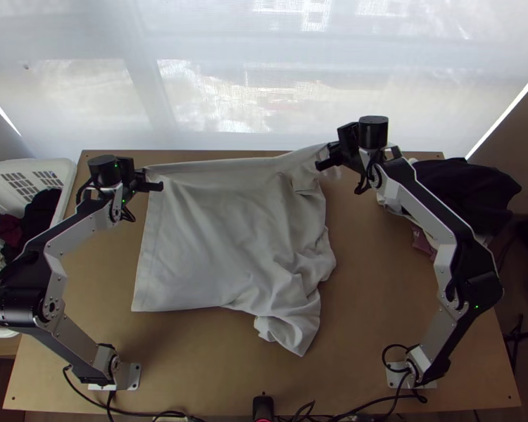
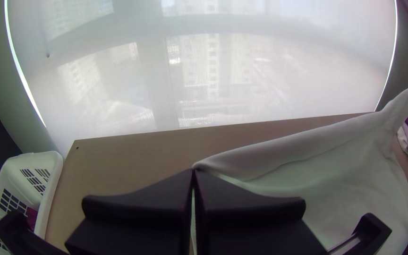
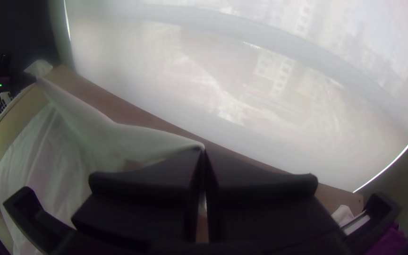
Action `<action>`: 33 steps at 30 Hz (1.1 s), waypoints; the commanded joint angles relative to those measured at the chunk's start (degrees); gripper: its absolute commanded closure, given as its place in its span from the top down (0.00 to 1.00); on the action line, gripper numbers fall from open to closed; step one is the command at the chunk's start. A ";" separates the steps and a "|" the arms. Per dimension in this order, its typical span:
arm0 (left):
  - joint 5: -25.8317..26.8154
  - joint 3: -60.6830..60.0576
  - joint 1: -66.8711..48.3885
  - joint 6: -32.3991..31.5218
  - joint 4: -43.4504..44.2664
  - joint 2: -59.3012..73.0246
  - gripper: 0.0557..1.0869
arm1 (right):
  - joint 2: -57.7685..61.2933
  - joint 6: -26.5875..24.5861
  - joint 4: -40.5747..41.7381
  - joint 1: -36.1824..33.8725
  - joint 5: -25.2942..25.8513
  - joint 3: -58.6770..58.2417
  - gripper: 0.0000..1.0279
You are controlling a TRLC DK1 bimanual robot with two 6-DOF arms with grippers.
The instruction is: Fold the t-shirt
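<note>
White basket [image 1: 70,184] with dark clothes [image 1: 40,214] inside, at the left edge of the tabletop [image 1: 193,362]. Left gripper [image 1: 151,180], near the far left corner, fingers pressed together, gripping a corner of the t-shirt [image 1: 208,239]. Light grey t-shirt lies left of centre on the tabletop: left part mostly spread, straight side towards the left edge; right part wrinkled and bunched, one crumpled end pointing at the near edge. Its far side stretches between both grippers, along the far edge. Right gripper [image 1: 327,156], right of centre by the far edge, closed on the shirt's other far end. Dark cloth [image 1: 464,184] heaped at the far right corner, paler fabric under it.
</note>
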 commanded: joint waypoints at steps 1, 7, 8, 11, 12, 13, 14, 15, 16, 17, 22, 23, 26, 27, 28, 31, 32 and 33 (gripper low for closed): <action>0.15 -3.27 0.02 -0.07 0.26 -2.16 0.03 | -4.60 0.34 0.79 0.39 0.06 -6.95 0.03; 0.15 -6.26 0.02 -0.33 0.53 -4.45 0.03 | -8.65 0.78 1.75 0.83 -0.03 -12.67 0.03; 0.24 -6.88 -0.07 -0.33 0.53 -4.89 0.03 | -9.35 0.87 1.84 1.01 -0.03 -13.63 0.03; 0.59 -8.55 -0.07 -0.33 0.62 -5.94 0.03 | -11.19 1.39 1.84 1.80 -0.03 -15.92 0.03; 0.59 -9.16 -0.07 -0.33 0.62 -6.47 0.03 | -11.81 1.48 1.84 2.06 0.06 -16.71 0.03; 0.59 -9.78 -0.07 -0.33 0.70 -6.91 0.03 | -12.42 1.48 1.84 2.24 0.06 -17.50 0.03; 0.67 -10.48 -0.07 -0.33 0.62 -7.52 0.03 | -13.04 1.57 1.84 2.41 -0.03 -18.38 0.03; 0.67 -11.18 -0.16 -0.33 0.62 -8.14 0.03 | -13.65 1.57 1.84 2.68 -0.03 -19.17 0.03; 0.76 -12.06 -0.25 -0.33 0.62 -8.84 0.03 | -14.27 1.66 1.84 2.76 -0.03 -20.05 0.03; 0.85 -12.85 -0.33 -0.33 0.70 -9.46 0.03 | -14.97 1.83 1.84 2.85 -0.03 -21.02 0.03; 0.94 -16.37 -0.33 -0.33 0.97 -11.83 0.03 | -18.49 2.01 1.93 3.47 0.06 -25.59 0.03; 1.03 -16.72 -0.33 -0.24 0.97 -12.01 0.03 | -19.02 2.01 1.93 3.47 -0.03 -26.29 0.03; 1.29 -17.86 -0.42 -0.16 0.97 -12.80 0.03 | -20.33 2.01 1.93 3.47 -0.03 -28.31 0.03; 1.29 -18.30 -0.42 -0.16 0.97 -13.06 0.03 | -20.69 2.01 1.93 3.47 0.06 -28.93 0.03; 1.29 -18.66 -0.42 -0.07 0.97 -13.24 0.03 | -21.04 2.01 1.93 3.47 0.06 -29.54 0.03; 1.29 -19.80 -0.51 -0.07 1.06 -13.76 0.03 | -21.74 2.01 2.02 3.55 0.06 -31.39 0.03; 1.29 -20.24 -0.60 -0.07 1.23 -14.03 0.03 | -22.09 2.01 2.02 3.55 -0.03 -31.91 0.03; 1.29 -20.50 -0.60 -0.16 1.41 -14.29 0.03 | -22.36 2.01 2.02 3.64 -0.03 -32.35 0.03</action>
